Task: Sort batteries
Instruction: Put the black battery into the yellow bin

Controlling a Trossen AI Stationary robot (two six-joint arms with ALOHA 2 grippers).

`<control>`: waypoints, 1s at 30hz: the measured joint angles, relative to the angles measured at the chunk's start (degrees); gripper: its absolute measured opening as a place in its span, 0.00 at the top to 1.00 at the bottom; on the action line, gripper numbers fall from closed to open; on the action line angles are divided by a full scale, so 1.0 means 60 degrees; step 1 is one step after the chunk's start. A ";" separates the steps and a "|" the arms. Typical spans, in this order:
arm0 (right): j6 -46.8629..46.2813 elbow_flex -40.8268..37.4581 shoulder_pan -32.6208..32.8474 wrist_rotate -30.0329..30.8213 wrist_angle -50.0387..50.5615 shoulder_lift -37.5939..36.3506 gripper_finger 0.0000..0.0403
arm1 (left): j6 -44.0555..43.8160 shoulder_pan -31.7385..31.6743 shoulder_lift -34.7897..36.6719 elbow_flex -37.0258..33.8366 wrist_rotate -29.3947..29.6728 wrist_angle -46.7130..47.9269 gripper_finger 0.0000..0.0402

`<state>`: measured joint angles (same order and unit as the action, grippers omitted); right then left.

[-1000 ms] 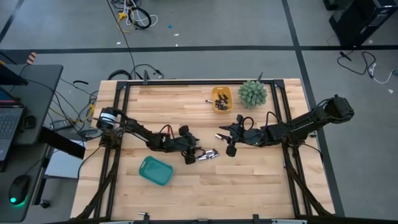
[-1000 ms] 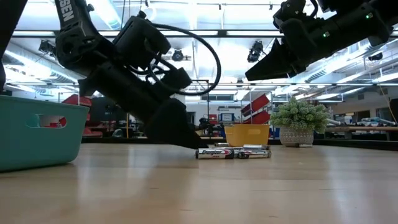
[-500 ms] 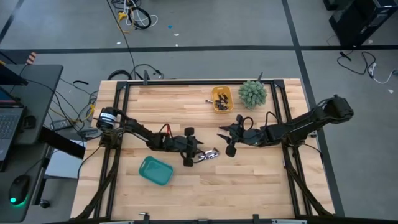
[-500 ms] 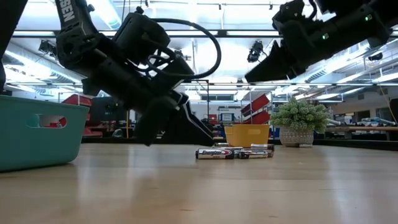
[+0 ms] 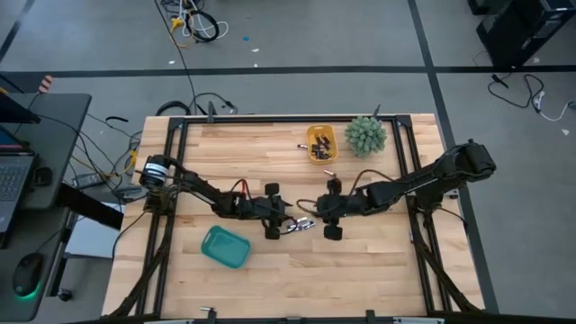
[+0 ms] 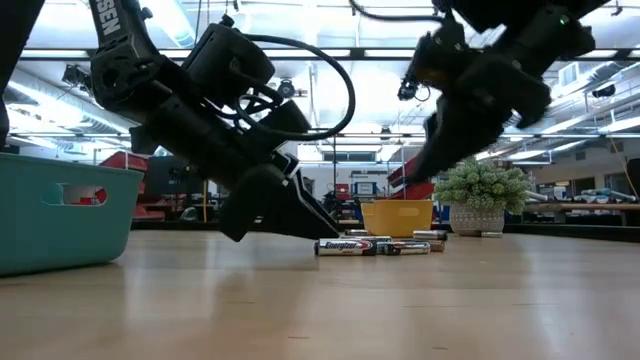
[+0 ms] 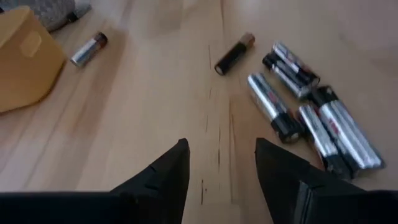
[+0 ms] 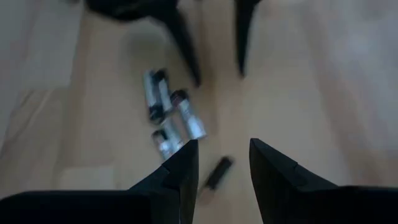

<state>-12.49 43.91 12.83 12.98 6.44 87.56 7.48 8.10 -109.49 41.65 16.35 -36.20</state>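
Batteries (image 5: 303, 223) lie in a small loose cluster on the wooden surface (image 5: 378, 261), and that cluster serves as the landmark for everything else. In the left wrist view the cells (image 7: 311, 118) lie side by side, silver-and-black ones touching or nearly touching, with a dark copper-tipped cell (image 7: 234, 54) just beside them and one more cell (image 7: 89, 50) well apart, near the yellow bin (image 7: 25, 56). The left pincer (image 5: 281, 225) sits low just beside the cluster on the side toward the teal bin (image 5: 225, 247), its fingers (image 7: 163, 177) spread apart and holding nothing; in the low view its tips (image 6: 300, 215) reach down almost to the surface next to the nearest labelled cell (image 6: 345, 246). The right pincer (image 5: 329, 216) is on the opposite side of the cluster, near it and raised above the surface, its fingers (image 8: 180, 171) also parted with nothing between them; its wrist view looks past them onto the batteries (image 8: 168, 118) and the left pincer's tips beyond. The yellow bin (image 5: 320, 143) stands well away from the cluster toward the far edge, with several cells inside, and a small potted plant (image 5: 364, 135) stands just beside that bin. The teal bin lies nearer the cluster, on the left arm's side toward the near edge.
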 joint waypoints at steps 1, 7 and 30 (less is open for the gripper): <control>0.0000 -0.0010 0.0115 -0.0115 0.0008 0.0161 0.68 | -0.0022 0.0000 0.0000 0.0000 0.0005 0.0090 0.56; -0.0654 -0.0016 0.0591 0.0390 -0.0462 0.0951 0.68 | -0.0101 0.0000 0.0000 0.0000 0.0009 0.0251 0.56; -0.2672 -0.0014 0.0518 0.1995 0.1856 0.0307 0.69 | -0.0360 0.0000 0.0000 0.0000 -0.0009 0.0181 0.56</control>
<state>-28.52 43.82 15.93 24.95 17.58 89.41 5.32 8.10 -109.49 41.65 16.29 -35.11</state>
